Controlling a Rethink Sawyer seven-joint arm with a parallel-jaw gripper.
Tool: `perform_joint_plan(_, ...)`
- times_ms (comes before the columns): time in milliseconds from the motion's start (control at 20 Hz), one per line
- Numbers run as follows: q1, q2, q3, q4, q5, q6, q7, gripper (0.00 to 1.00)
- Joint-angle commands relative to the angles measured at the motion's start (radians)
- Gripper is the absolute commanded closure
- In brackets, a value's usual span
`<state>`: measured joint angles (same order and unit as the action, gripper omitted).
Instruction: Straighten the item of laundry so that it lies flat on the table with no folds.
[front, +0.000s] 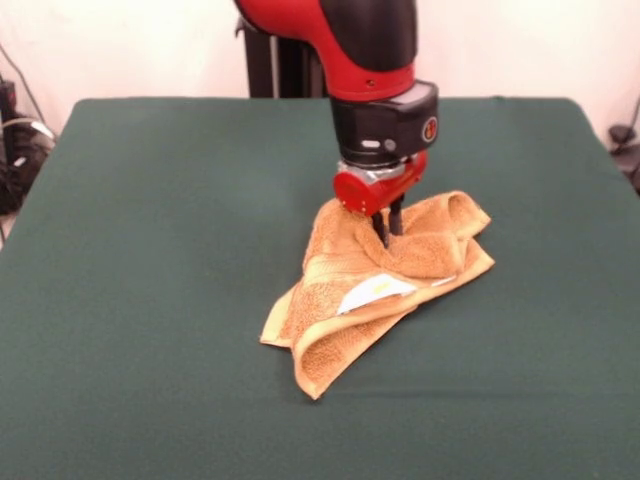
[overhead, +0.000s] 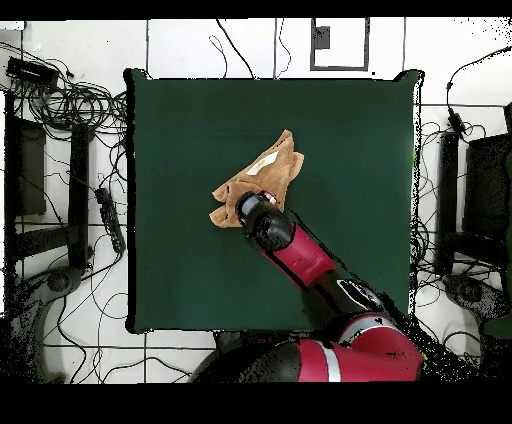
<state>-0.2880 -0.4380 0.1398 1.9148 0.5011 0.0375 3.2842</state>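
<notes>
we see one towel (front: 385, 290) on the table (front: 150, 300), and it is far from flat. in the front view it lies a little toward the right edge of the green top and well clear of all four corners, bunched into a rough heap: a thick rolled fold rises along its far side, a doubled flap curls under at its near corner, and a small white tag (front: 372, 292) shows on top among the creases. in the overhead view the same cloth sits near the middle of the table, stretched into an uneven, slanted shape rather than a square.

the gripper (front: 388, 228) is down in the cloth at the far fold. its two dark fingers (front: 396, 214) stand close together with terry bunched round their tips, so we judge that they are pinching a ridge of the towel, though the tips themselves are buried. in the overhead view the arm (overhead: 300, 255) covers the claw entirely.

as we judge it, little of the task is done: the cloth is gripped, but no part of it is spread out. what is left is nearly everything, namely opening the rolled fold, unturning the tucked corner and smoothing the whole square onto the felt.

counted: one towel, one tag, one table, one arm with one claw. cables and stands lie on the floor round the table in the overhead view, too tangled for us to count.
</notes>
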Motion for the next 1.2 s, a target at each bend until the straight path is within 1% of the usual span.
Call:
perform_joint_plan(50,0.091,0.147,0.060,-0.054,0.053,-0.088,0.126,1.00)
perform_joint_plan(350,0.080,0.117,0.077,-0.037,0.058,-0.064,0.134,1.00)
perform_joint_plan(550,0.099,0.092,0.053,-0.036,0.065,-0.017,0.121,1.00)
perform_joint_plan(750,0.192,0.010,-0.094,-0.061,0.072,0.201,0.099,1.00)
perform_joint_plan(850,0.244,-0.066,-0.201,-0.090,0.022,0.402,0.118,1.00)
perform_joint_plan(900,0.257,-0.100,-0.234,-0.113,-0.008,0.496,0.134,1.00)
perform_joint_plan(950,0.263,-0.123,-0.253,-0.129,-0.030,0.564,0.144,1.00)
perform_joint_plan(1050,0.263,-0.152,-0.270,-0.149,-0.058,0.647,0.149,1.00)
perform_joint_plan(1200,0.254,-0.172,-0.287,-0.159,-0.081,0.707,0.132,1.00)
